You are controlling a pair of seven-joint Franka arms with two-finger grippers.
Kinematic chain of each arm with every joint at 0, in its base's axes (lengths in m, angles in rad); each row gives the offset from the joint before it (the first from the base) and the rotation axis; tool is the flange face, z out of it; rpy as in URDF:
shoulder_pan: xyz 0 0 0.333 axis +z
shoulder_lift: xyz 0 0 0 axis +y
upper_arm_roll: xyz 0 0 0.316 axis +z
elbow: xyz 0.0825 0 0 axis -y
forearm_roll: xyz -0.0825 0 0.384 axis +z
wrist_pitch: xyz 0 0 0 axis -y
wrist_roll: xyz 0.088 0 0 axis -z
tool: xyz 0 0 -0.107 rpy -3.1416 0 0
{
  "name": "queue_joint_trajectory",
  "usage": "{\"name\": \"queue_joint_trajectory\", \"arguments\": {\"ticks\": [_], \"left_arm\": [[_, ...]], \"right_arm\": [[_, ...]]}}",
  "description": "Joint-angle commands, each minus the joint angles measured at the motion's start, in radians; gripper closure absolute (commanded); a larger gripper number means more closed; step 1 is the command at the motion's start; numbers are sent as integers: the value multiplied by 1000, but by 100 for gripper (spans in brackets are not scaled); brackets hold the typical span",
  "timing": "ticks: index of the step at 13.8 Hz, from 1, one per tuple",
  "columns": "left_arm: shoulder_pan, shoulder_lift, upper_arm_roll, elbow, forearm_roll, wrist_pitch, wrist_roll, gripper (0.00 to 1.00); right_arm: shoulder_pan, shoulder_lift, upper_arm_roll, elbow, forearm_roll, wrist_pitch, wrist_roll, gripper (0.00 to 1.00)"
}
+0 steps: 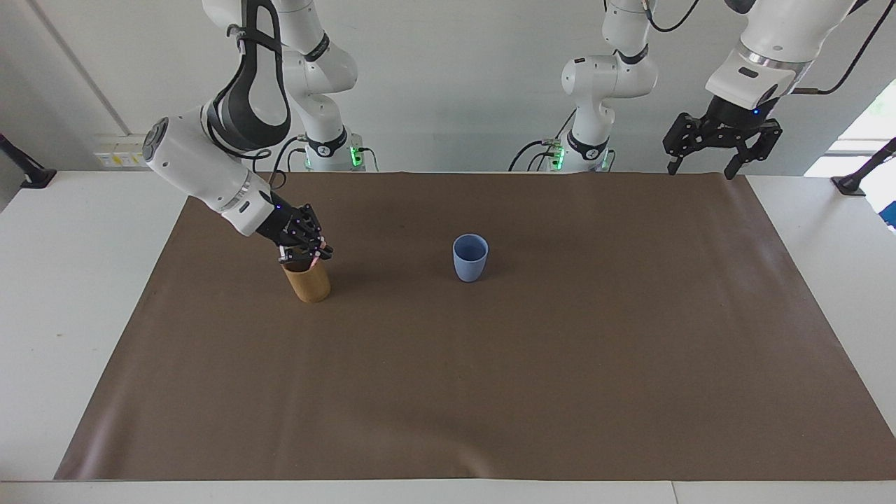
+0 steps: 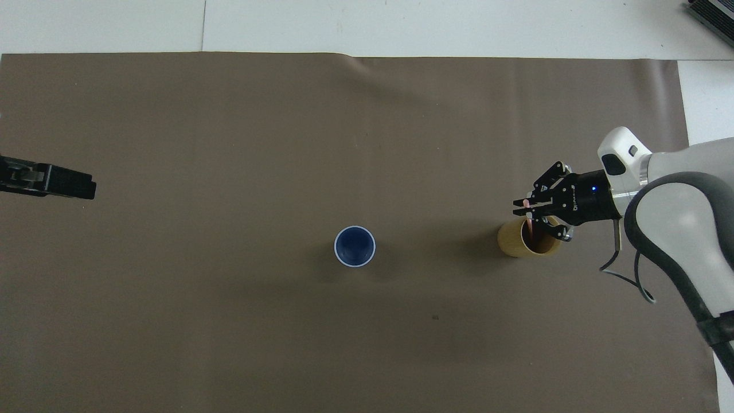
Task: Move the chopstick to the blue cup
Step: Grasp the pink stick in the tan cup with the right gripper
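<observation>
The thin pale-pink chopstick [image 1: 316, 260] [image 2: 526, 204] stands in a tan cylinder cup [image 1: 306, 283] [image 2: 515, 244] toward the right arm's end of the mat. My right gripper [image 1: 313, 255] [image 2: 526, 207] sits at that cup's rim, shut on the chopstick's upper end; its lower part is hidden inside the cup. The blue cup [image 1: 470, 257] [image 2: 355, 246] stands upright and empty-looking at the mat's middle. My left gripper [image 1: 701, 171] [image 2: 80, 186] hangs open and high over the mat's edge at the left arm's end, holding nothing.
A brown mat [image 1: 532, 392] [image 2: 229, 132] covers most of the white table [image 1: 77, 280]. Nothing else stands on the mat besides the two cups.
</observation>
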Motion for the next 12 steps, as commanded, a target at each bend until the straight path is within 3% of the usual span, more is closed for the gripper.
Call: {"name": "queue_joint_trajectory", "arguments": {"ticks": [1,7,12], "left_arm": [[18,2,-12,15,11,-21,14,0],[18,2,-12,15,11,-21,14,0],[18,2,-12,15,11,-21,14,0]], "right_arm": [[-28,12,6,62,35,-73,17,100],[-57,-56,-1,170,2,-260,195,100],[-9,-110,31,253,-19,-313,474,100]]}}
